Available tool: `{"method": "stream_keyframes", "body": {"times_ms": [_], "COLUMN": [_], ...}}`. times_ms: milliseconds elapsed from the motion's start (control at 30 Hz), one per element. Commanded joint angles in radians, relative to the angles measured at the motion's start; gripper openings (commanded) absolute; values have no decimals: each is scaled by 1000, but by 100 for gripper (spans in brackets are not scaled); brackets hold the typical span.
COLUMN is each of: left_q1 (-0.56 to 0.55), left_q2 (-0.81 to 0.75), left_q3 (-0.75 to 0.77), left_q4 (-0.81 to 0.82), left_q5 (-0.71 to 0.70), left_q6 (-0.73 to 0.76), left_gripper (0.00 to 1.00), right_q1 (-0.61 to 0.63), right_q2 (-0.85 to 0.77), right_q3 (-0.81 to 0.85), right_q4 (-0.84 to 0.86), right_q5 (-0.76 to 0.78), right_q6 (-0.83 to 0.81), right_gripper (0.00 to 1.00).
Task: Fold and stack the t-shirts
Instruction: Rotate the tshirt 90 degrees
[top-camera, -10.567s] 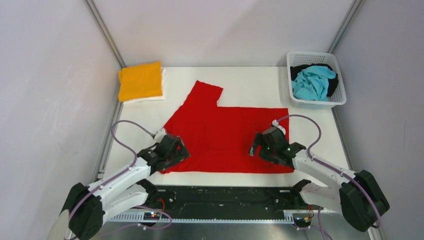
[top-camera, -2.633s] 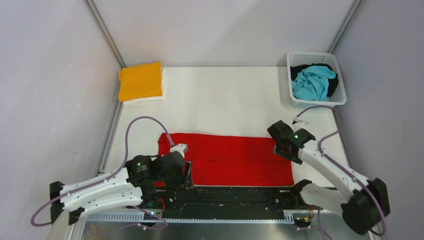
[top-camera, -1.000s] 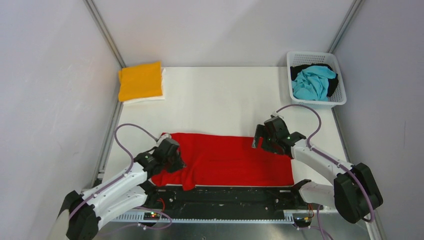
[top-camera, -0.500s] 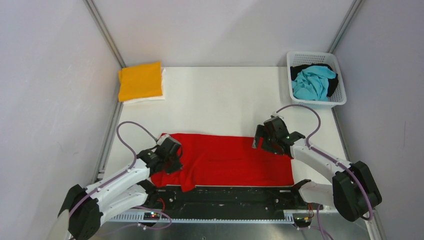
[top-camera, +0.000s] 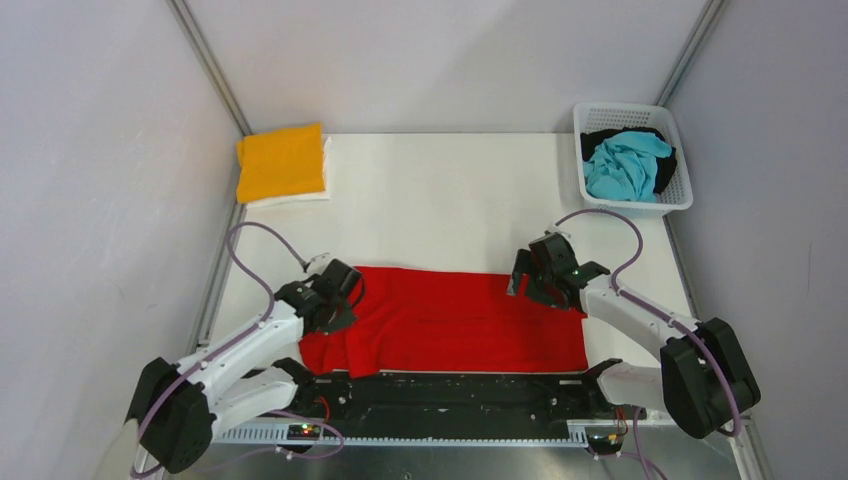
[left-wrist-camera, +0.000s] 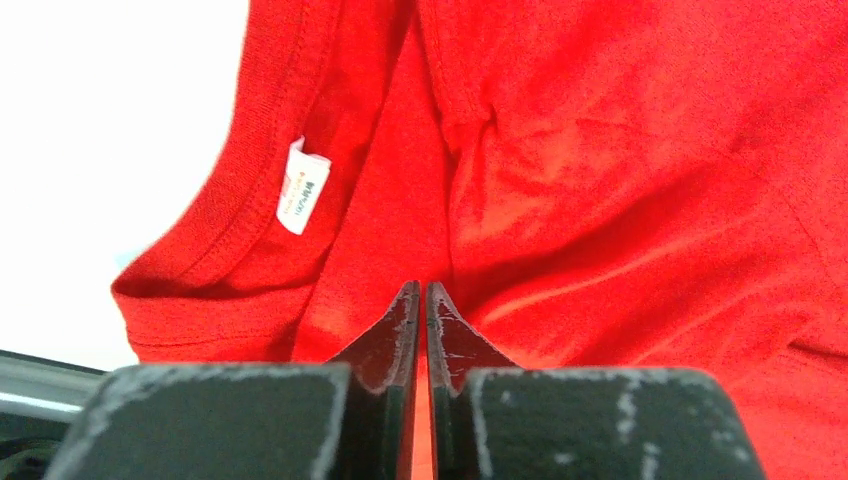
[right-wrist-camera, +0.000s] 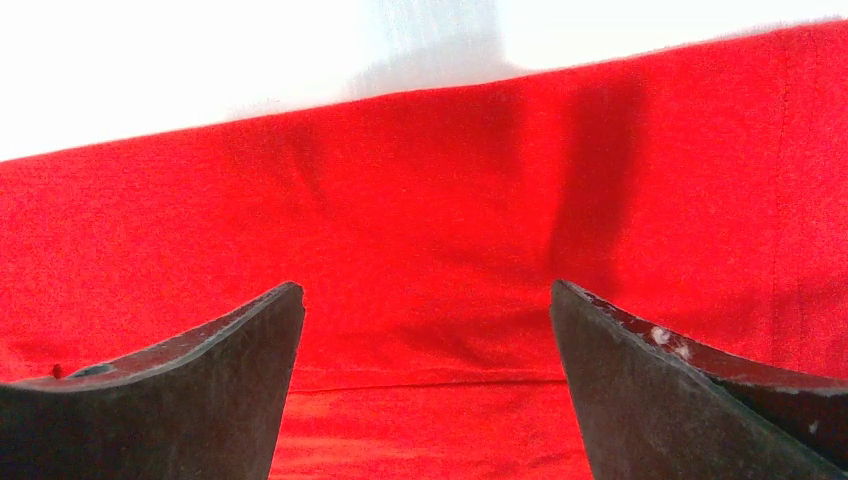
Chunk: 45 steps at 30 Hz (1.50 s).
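A bright red t-shirt (top-camera: 450, 320) lies folded into a long band near the table's front edge. Its left end is rumpled. My left gripper (top-camera: 342, 300) sits on that left end. In the left wrist view its jaws (left-wrist-camera: 421, 288) are shut on a pinch of the red t-shirt (left-wrist-camera: 600, 150), with creases running out from the tips. The white neck label (left-wrist-camera: 303, 186) shows to their left. My right gripper (top-camera: 522, 283) hovers over the band's back edge, right of the middle. It is open (right-wrist-camera: 422, 288), with flat red cloth (right-wrist-camera: 420, 200) between its fingers.
A folded orange-yellow t-shirt (top-camera: 282, 160) lies on a folded white one (top-camera: 290, 199) at the back left corner. The white lattice basket (top-camera: 636, 205) at the back right holds a turquoise t-shirt (top-camera: 625, 165) and a black one (top-camera: 600, 137). Grey walls stand on both sides.
My left gripper has closed and shifted a little at the shirt's left end, and the cloth there has bunched differently. The right arm has hardly moved.
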Motion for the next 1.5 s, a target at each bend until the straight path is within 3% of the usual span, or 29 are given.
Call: {"method": "stream_keyframes", "body": {"times_ms": [0,200,267,300,333,367,433,600,733,900,1033,1100,1167,1200,1300,1333,1400,1467], "left_q1": [25,65,64,63,60,46,18,-8,15,111,171,203,231,240,228,226,215,206], "left_q2": [58,126,114,90,75,36,-12,-17,153,381,644,810,1006,1146,1414,1546,1740,1860], "left_q3": [62,94,117,130,133,133,117,15,-29,47,291,492,755,986,1365,1588,1897,2066], "left_q4": [-14,-6,-1,6,28,44,99,338,481,621,632,625,605,599,568,548,541,566], "left_q5": [-111,-167,-158,-143,-101,-75,11,199,182,195,207,263,398,493,589,650,699,695], "left_q6": [49,34,28,28,42,51,71,29,3,29,105,142,155,150,97,51,-42,-141], "left_gripper": [9,7,19,39,51,76,97,100,100,100,100,100,100,100,100,100,100,100], "right_q1": [-6,-10,-11,-11,-11,-11,-12,-9,-5,0,8,18,40,52,144,164,233,296], "right_q2": [10,16,14,11,4,-1,-13,8,68,102,127,146,168,187,229,249,287,335], "right_q3": [2,2,2,2,2,2,2,2,2,2,1,1,1,1,3,4,4,24], "right_q4": [7,12,12,15,18,23,39,118,163,139,105,97,95,96,121,132,175,218], "right_q5": [14,4,4,3,0,-3,-17,-101,-167,-173,-202,-228,-266,-280,-403,-475,-543,-588], "right_q6": [-16,-18,-21,-21,-20,-21,-25,-38,-34,-48,-81,-97,-117,-131,-162,-183,-196,-210], "right_gripper": [97,97,97,97,97,98,98,98,97,98,98,98,98,98,97,97,97,97]}}
